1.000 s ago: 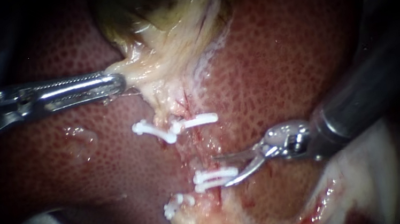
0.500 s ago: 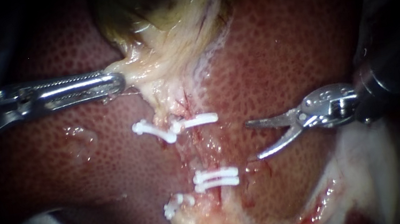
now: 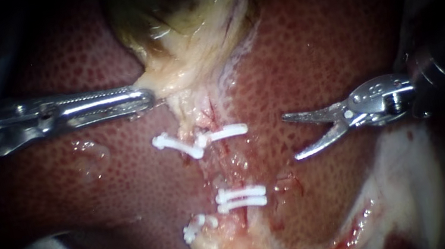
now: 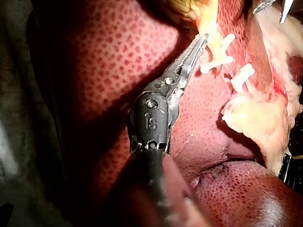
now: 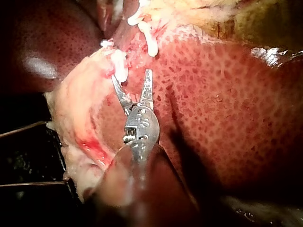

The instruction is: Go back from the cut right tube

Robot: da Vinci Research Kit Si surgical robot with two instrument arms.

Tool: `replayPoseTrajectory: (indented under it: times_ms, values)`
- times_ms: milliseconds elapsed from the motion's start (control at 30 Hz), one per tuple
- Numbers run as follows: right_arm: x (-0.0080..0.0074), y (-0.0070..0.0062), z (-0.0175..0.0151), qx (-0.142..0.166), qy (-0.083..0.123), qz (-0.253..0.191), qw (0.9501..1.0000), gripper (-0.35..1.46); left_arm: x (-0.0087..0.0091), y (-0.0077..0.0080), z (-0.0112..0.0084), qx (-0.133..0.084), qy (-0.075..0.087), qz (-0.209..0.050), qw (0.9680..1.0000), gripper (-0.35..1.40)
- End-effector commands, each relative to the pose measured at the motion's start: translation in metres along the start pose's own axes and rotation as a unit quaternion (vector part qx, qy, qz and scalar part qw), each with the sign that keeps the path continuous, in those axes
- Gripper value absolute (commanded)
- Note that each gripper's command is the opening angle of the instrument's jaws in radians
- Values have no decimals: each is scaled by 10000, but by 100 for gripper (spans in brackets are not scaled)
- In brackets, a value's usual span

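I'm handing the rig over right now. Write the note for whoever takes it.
Left instrument: jaws shut on pale tissue under the gallbladder.
Right instrument: jaws open, empty, over bare liver, clear of the clips.
Clips: upper pair and lower pair seated; raw gap between them, so the cut looks done.
To do: draw the right instrument out of the field; leave the left grip as is.

Only stamped marks show, on both instruments, nothing else legible.
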Motion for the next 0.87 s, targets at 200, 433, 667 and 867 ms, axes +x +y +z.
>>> replayPoseTrajectory:
  times_ms: [200,433,667,867]
  values:
    - [-1,0,0,12,-1,1,10000,143,-12,-5,27,-26,-125,-33,9999,-35]
    - [-1,-1,-1,4,27,3,10000,143,-19,-1,48,-62,-195,-28,9998,-35]
    - [-1,-1,-1,3,27,3,10000,143,-20,-1,49,-81,-213,-51,9997,-35]
    - [-1,-1,-1,3,27,3,10000,143,-20,-1,49,-82,-213,-50,9997,-35]
